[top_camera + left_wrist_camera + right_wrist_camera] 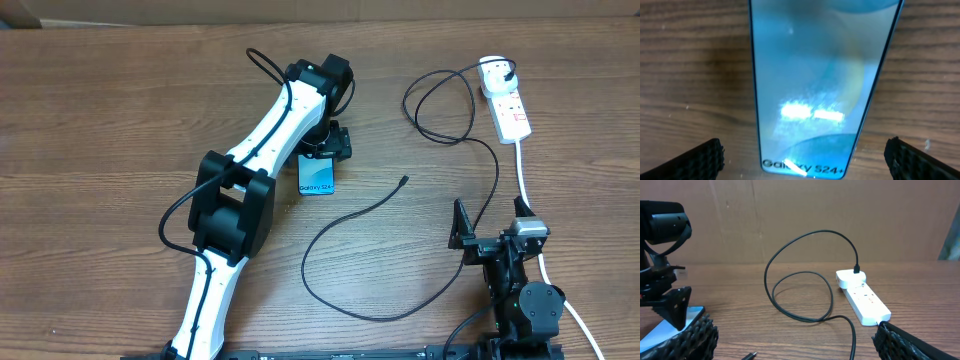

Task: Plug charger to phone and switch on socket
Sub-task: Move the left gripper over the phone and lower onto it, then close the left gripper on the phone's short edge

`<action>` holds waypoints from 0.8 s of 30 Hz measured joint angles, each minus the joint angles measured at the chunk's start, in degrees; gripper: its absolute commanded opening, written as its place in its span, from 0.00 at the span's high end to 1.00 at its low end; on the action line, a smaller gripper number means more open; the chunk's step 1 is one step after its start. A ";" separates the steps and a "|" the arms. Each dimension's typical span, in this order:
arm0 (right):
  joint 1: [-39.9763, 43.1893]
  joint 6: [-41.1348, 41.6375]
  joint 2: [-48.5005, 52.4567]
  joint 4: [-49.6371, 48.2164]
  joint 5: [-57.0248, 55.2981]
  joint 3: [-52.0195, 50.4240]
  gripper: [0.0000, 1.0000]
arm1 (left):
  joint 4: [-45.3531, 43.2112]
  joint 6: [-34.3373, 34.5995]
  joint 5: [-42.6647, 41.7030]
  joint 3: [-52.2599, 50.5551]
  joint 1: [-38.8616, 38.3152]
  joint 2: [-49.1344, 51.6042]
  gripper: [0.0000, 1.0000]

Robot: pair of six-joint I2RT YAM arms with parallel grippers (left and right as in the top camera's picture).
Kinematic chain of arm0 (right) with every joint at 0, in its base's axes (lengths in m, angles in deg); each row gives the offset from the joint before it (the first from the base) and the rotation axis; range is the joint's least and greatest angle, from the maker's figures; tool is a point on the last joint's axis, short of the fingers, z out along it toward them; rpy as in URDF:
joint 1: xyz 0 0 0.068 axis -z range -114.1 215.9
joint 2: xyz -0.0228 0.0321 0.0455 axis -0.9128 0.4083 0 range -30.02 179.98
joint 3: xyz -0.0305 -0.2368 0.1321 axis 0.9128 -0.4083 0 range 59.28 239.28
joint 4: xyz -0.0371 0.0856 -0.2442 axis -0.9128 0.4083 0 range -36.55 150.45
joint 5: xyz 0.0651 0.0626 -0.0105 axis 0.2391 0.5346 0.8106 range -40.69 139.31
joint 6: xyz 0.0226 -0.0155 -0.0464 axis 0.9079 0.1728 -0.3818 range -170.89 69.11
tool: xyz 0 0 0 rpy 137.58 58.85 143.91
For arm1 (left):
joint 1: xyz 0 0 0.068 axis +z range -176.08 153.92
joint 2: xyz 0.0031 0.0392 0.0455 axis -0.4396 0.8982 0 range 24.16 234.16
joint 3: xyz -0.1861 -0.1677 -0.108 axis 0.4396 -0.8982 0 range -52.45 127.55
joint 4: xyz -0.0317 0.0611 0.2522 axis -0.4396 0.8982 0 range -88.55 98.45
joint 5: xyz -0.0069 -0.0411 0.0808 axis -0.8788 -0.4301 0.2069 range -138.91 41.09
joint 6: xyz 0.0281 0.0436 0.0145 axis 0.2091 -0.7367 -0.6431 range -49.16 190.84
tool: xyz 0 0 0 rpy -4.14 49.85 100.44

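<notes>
Blue-screened phone lying flat, looped black charger plugged into white socket

The wooden table bears the phone lying flat, the looping black charger beside it, and the white socket far right

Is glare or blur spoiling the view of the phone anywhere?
Left wrist: the phone is close and soft, with a white glare streak across its screen, lettering partly washed out. Overhead: even light, sharp, no glare. Right wrist: the socket is crisp.
</notes>
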 measured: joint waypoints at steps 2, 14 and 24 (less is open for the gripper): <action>0.00 -0.02 0.00 -0.04 0.02 0.00 0.00 | -1.01 -0.39 0.00 0.00 0.00 0.15 0.00; 0.00 0.00 0.00 -0.02 0.00 0.00 0.00 | -4.13 -3.61 0.02 0.00 0.00 0.35 0.00; 0.00 0.00 0.00 -0.02 0.00 0.00 0.00 | -4.59 -3.61 0.68 0.00 0.04 0.59 0.00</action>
